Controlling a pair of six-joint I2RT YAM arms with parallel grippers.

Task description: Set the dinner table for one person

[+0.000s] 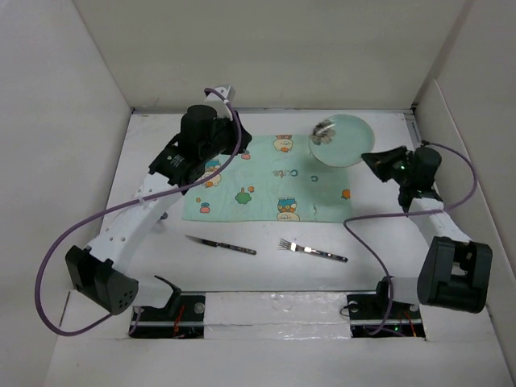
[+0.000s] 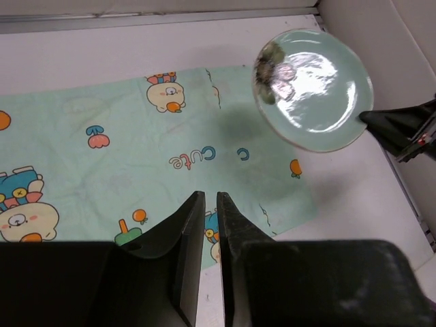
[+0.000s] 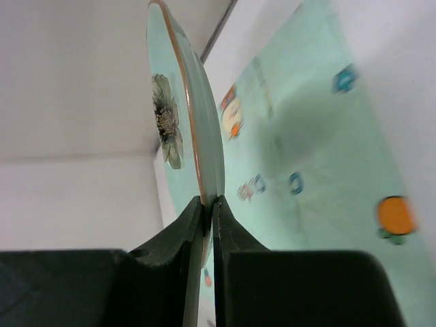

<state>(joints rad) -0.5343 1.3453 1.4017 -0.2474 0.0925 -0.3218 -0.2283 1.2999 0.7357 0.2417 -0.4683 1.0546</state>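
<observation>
A pale green plate (image 1: 341, 139) with a flower print is lifted and tilted above the far right corner of the mint-green cartoon placemat (image 1: 266, 173). My right gripper (image 1: 372, 159) is shut on its near right rim. In the right wrist view the plate (image 3: 204, 157) stands edge-on between the closed fingers (image 3: 209, 201). My left gripper (image 1: 228, 147) hovers over the placemat's left part, shut and empty; its view shows the plate (image 2: 320, 88) and placemat (image 2: 136, 136). A knife (image 1: 220, 244) and a fork (image 1: 313, 251) lie on the white dinner table (image 1: 145, 234) near the front.
White walls close in the table at the back and both sides. Purple cables loop from both arms over the table's left and right parts. The knife and fork lie between the placemat's near edge and the arm bases.
</observation>
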